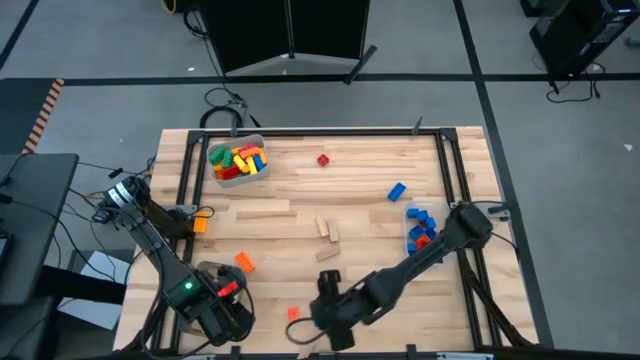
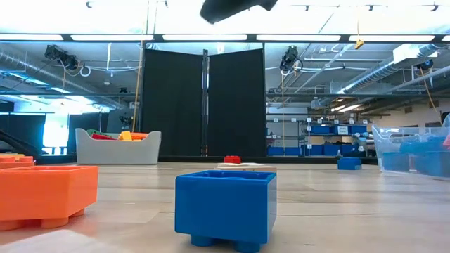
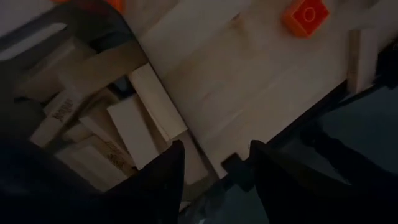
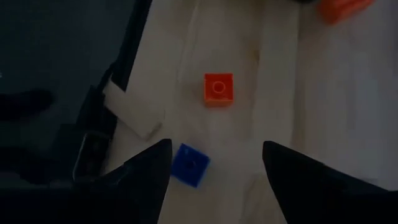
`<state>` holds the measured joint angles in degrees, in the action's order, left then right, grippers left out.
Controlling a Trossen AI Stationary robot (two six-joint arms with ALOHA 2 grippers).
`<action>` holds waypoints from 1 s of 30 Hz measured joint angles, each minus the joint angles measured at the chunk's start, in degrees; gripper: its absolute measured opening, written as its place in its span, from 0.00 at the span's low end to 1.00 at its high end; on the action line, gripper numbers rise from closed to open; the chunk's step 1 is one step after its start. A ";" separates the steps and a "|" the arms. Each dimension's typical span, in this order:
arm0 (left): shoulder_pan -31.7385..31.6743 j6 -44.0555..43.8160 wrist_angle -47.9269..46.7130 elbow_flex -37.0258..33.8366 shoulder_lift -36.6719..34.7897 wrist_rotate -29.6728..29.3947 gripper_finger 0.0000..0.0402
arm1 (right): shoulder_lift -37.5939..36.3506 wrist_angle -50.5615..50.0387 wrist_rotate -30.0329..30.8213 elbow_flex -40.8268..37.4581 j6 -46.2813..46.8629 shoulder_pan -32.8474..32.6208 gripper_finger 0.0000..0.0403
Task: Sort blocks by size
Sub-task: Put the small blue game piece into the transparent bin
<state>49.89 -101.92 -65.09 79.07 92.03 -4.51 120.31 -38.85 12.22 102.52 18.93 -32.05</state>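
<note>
Wooden plank table (image 1: 360,215), scattered blocks (image 1: 323,160), both hands apart, black partition (image 2: 204,105) behind.

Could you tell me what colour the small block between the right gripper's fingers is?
Blue block; right wrist view shows it best.

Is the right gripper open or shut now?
Open. The right gripper shows a wide gap between its fingers, holding nothing, above the small blue block.

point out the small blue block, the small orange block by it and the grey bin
small blue block (image 4: 189,163), right wrist view, top face
small orange block (image 4: 219,89), right wrist view, its stud
grey bin (image 2: 116,150), low view, front wall
</note>
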 joint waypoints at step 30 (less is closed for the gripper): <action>0.11 16.44 -2.95 0.00 -0.04 -0.63 0.47 | 25.04 -14.76 -9.45 29.49 -3.18 -0.31 0.57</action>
<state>50.00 -85.47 -68.04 79.07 91.98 -5.13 145.36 -53.61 2.76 132.00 15.75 -32.36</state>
